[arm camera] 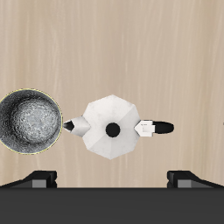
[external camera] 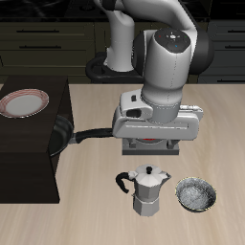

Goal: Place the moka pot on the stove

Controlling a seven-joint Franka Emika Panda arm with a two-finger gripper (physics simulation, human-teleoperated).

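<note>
The silver faceted moka pot (external camera: 148, 189) stands upright on the wooden table near the front edge, its black handle pointing sideways. In the wrist view the moka pot (arm camera: 112, 129) shows from above, with its black lid knob and handle. My gripper (external camera: 154, 137) hangs high above the table, a little farther back than the pot. It is open and empty, and its fingertips (arm camera: 39, 179) stand wide apart. The stove (external camera: 144, 145) lies right under my hand; only a strip of its dark edge and red coil shows.
A small speckled grey bowl (external camera: 196, 195) sits beside the pot and also shows in the wrist view (arm camera: 31, 121). A black frying pan (external camera: 63, 134) with a long handle lies beside the stove. A red-rimmed plate (external camera: 21, 102) rests on a dark cabinet (external camera: 29, 163).
</note>
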